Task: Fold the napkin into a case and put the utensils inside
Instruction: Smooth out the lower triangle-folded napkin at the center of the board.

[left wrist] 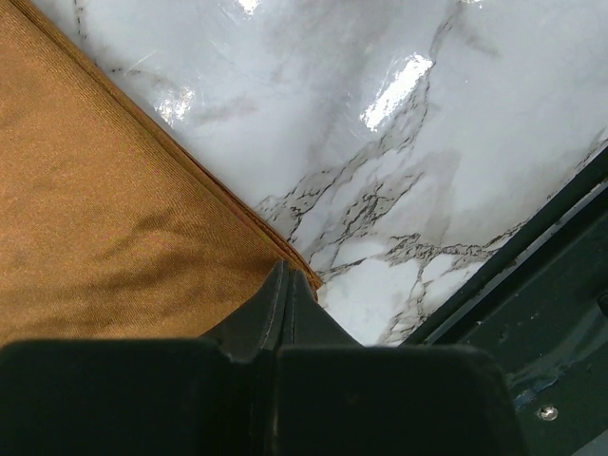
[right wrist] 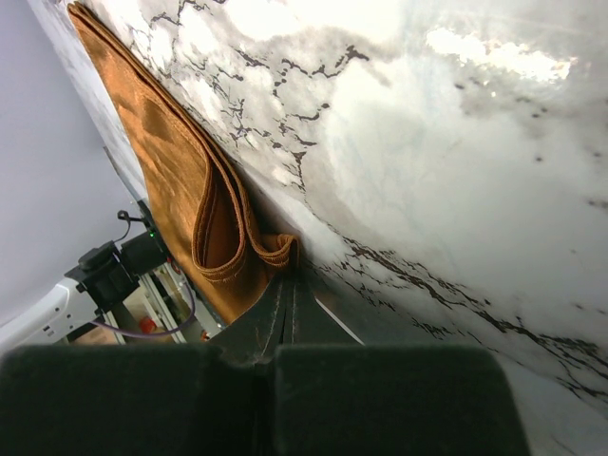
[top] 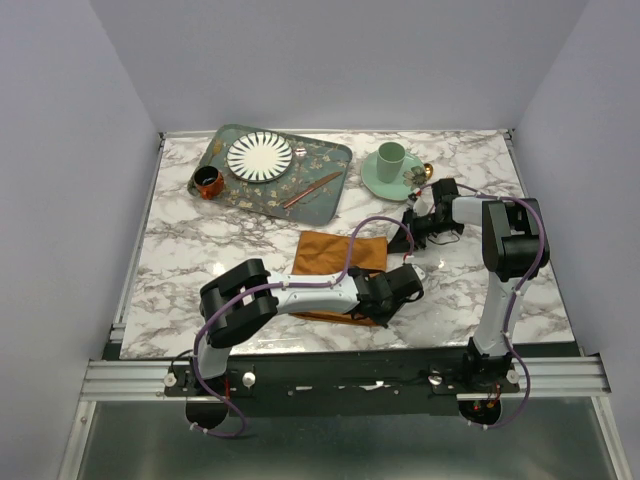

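Napkin [left wrist: 104, 218], rust-orange and folded double, lies flat on the marble table [left wrist: 427, 142]. Left gripper [left wrist: 287, 285] is pinched shut on one corner of it, with the cloth spreading away to its left. Right gripper [right wrist: 288, 285] is likewise closed tight on another corner, where layered hems curl at its fingertips. Well beyond both grippers, a slim copper utensil [top: 312, 190] rests on the green tray [top: 340, 160].

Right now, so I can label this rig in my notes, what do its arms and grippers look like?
The left arm and right arm have black joint housings, white links and looping purple cables. The left gripper and right gripper are black with tapering fingers.
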### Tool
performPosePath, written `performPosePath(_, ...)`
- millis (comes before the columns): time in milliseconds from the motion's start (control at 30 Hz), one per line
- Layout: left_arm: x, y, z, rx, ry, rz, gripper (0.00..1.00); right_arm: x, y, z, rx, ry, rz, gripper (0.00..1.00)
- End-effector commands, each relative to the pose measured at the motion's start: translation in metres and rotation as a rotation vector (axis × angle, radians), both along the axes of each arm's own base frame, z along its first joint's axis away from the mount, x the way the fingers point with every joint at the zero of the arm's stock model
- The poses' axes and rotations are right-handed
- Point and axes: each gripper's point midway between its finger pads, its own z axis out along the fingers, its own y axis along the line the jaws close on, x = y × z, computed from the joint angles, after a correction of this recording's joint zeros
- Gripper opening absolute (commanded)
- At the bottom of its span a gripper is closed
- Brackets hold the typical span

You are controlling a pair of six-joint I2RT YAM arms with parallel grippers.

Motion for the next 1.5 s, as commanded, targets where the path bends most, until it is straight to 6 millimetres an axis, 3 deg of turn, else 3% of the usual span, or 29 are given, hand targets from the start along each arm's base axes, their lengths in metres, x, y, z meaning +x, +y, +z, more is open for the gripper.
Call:
performPosePath(0, -0.001, 0.001, 0.001, -0.004, -0.010, 0.008, 0.00, -0.001, -0.010, -0.021, -0.094, -0.007, -0.005, 0.01)
performPosePath(200, -0.004, 0.001, -0.002, 0.002, 0.003, 0.003, 0.01, -0.001, -0.009, -0.021, -0.095, -0.010, -0.003, 0.01)
performPosePath(233, -0.003, 0.002, -0.003, 0.005, 0.004, 0.006, 0.06, -0.001, -0.009, -0.021, -0.094, -0.009, -0.001, 0.01)
performPosePath(300, -0.001, 0.002, 0.001, -0.001, -0.009, 0.010, 0.27, -0.001, -0.008, -0.019, -0.082, -0.010, 0.000, 0.01)
performPosePath(333, 0.001, 0.004, 0.004, 0.000, -0.021, 0.006, 0.32, -0.002, -0.007, -0.017, -0.076, -0.013, 0.005, 0.01)
performPosePath(433, 0.011, 0.008, 0.026, -0.061, -0.062, 0.017, 0.43, -0.003, -0.004, -0.010, -0.052, -0.020, 0.015, 0.01)
performPosePath(467, 0.013, 0.009, 0.045, -0.110, -0.075, 0.011, 0.44, -0.004, -0.003, -0.008, -0.048, -0.024, 0.022, 0.01)
performPosePath(533, 0.026, 0.020, 0.058, -0.159, -0.075, 0.030, 0.48, -0.008, 0.000, -0.002, -0.036, -0.029, 0.038, 0.05)
performPosePath(567, 0.031, 0.026, 0.080, -0.212, -0.098, 0.019, 0.52, -0.008, 0.000, 0.000, -0.031, -0.033, 0.041, 0.07)
performPosePath(600, 0.031, 0.030, 0.086, -0.245, -0.080, -0.001, 0.56, -0.011, 0.001, 0.002, -0.031, -0.033, 0.048, 0.08)
performPosePath(667, 0.057, 0.053, 0.111, -0.317, -0.078, 0.029, 0.59, -0.014, 0.000, 0.005, -0.037, -0.043, 0.063, 0.10)
performPosePath(733, 0.054, 0.067, 0.117, -0.397, 0.032, -0.065, 0.59, -0.017, -0.002, 0.006, -0.051, -0.044, 0.079, 0.13)
performPosePath(767, 0.073, 0.086, 0.123, -0.438, 0.055, -0.043, 0.59, -0.018, -0.002, 0.005, -0.055, -0.041, 0.084, 0.17)
performPosePath(833, 0.074, 0.104, 0.117, -0.436, 0.088, -0.123, 0.58, -0.021, -0.005, 0.005, -0.070, -0.034, 0.099, 0.19)
performPosePath(900, 0.089, 0.129, 0.104, -0.397, 0.116, -0.085, 0.56, -0.022, -0.006, 0.009, -0.076, -0.040, 0.106, 0.25)
performPosePath(1033, 0.110, 0.156, 0.080, -0.355, 0.164, -0.051, 0.51, -0.024, -0.014, 0.018, -0.127, -0.050, 0.125, 0.35)
performPosePath(1100, 0.112, 0.166, 0.059, -0.322, 0.237, -0.027, 0.48, -0.019, -0.018, 0.025, -0.151, -0.080, 0.145, 0.38)
performPosePath(1300, 0.119, 0.179, 0.031, -0.246, 0.257, -0.089, 0.43, -0.018, -0.035, 0.038, -0.219, -0.131, 0.187, 0.46)
performPosePath(1400, 0.116, 0.183, 0.016, -0.207, 0.306, -0.093, 0.43, -0.014, -0.030, 0.046, -0.181, -0.133, 0.183, 0.56)
performPosePath(1467, 0.114, 0.185, 0.008, -0.189, 0.341, -0.090, 0.42, -0.005, -0.023, 0.051, -0.138, -0.125, 0.167, 0.58)
